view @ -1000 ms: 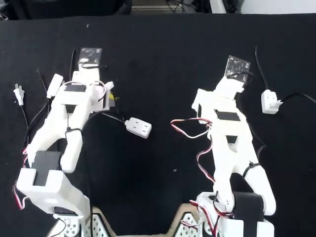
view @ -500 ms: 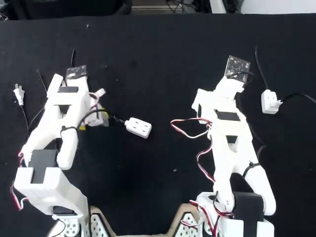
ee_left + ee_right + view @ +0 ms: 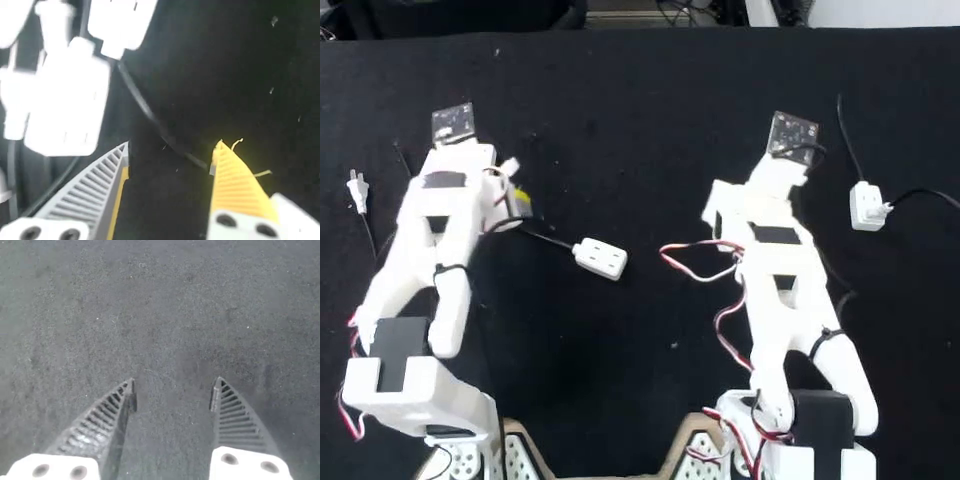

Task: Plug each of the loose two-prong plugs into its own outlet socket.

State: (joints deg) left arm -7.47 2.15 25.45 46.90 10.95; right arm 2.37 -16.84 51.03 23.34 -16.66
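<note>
left gripper (image 3: 170, 150): open, astride black cord (image 3: 150, 112) on table (image 3: 240, 60) | white outlet socket (image 3: 600, 258): at cord's end, near, toward table middle | loose two-prong plug (image 3: 357, 188): well apart, far left | right gripper (image 3: 172, 390): open over black table, second outlet socket (image 3: 867, 207) off to its right

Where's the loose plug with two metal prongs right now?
In the high view, the two-prong plug lies on the black table at the far left, beside the left arm, apart from the outlet socket between the arms.
</note>
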